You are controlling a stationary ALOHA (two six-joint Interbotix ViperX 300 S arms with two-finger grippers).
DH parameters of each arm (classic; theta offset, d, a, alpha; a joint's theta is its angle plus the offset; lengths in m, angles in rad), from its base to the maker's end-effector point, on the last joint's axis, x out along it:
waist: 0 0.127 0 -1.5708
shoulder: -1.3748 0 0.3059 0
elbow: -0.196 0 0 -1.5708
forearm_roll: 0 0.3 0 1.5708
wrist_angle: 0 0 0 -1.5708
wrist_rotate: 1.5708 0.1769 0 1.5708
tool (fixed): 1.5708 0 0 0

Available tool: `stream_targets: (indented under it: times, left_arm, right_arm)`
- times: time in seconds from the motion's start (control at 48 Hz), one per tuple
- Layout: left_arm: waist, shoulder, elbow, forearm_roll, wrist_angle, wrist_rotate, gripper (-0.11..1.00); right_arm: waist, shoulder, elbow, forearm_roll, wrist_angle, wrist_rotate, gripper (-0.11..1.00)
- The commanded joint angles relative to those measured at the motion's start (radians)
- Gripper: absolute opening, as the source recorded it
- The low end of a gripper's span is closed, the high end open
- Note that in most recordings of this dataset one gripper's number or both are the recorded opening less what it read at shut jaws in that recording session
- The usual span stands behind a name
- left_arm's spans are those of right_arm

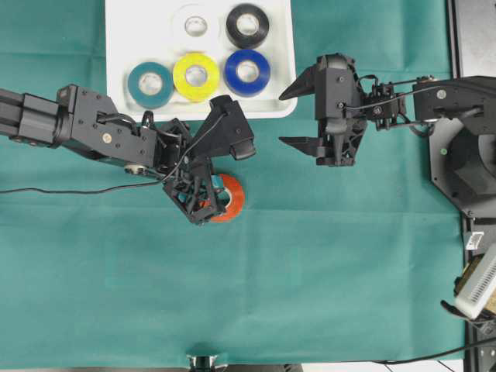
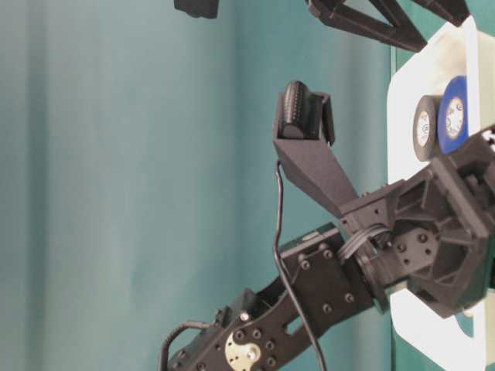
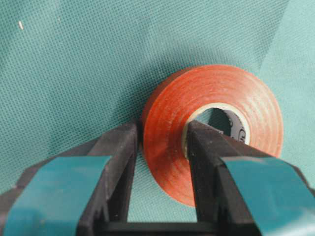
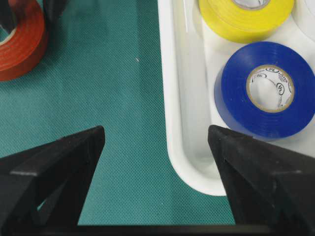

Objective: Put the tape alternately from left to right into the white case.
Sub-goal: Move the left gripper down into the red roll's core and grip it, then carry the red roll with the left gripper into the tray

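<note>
1. A green cloth [image 1: 325,263] is spread over the table.
2. The white case [image 1: 116,46] is placed at the top of the overhead view.
3. Five rolls of tape are seen lying flat in the case: a teal roll [image 1: 150,84], a yellow roll [image 1: 196,76], a blue roll [image 1: 247,72], a white roll [image 1: 195,25] and a black roll [image 1: 247,25].
4. The teal, yellow and blue rolls are lined up in the front row, side by side. The white and black rolls are set behind them.
5. The orange-red roll [image 1: 231,198] is found outside the case, on the cloth just below it.
6. The left gripper [image 3: 160,147] is closed tight on the orange-red roll. One finger is pushed inside the hole and the other is pressed on the outside.
7. The right gripper [image 1: 298,116] is held near the case's corner. Its jaws are spread wide and nothing is held in them.
</note>
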Motion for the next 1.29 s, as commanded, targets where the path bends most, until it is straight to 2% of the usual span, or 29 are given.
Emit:
stream_targets:
  times: [0.0,0.5,0.812,1.103,1.27]
  left_arm:
    - [-0.011,-0.041,-0.009,0.0,-0.003,0.005,0.27]
    - [-0.012,-0.219,0.086,0.003,0.012,0.012,0.27]
    - [-0.006,-0.264,0.13,0.006,0.012,0.015,0.27]
    - [0.026,-0.295,0.153,0.008,0.038,0.118,0.27]
    - [0.097,-0.345,0.192,0.006,0.046,0.169,0.27]
  right_arm:
    - [0.002,-0.008,-0.011,0.0,-0.009,-0.002,0.81]
    - [0.002,-0.008,-0.009,0.0,-0.009,0.0,0.81]
    - [0.002,-0.008,-0.012,0.0,-0.009,0.0,0.81]
    - [0.002,-0.008,-0.009,0.0,-0.009,0.002,0.81]
    - [0.002,-0.006,-0.008,0.0,-0.009,0.003,0.81]
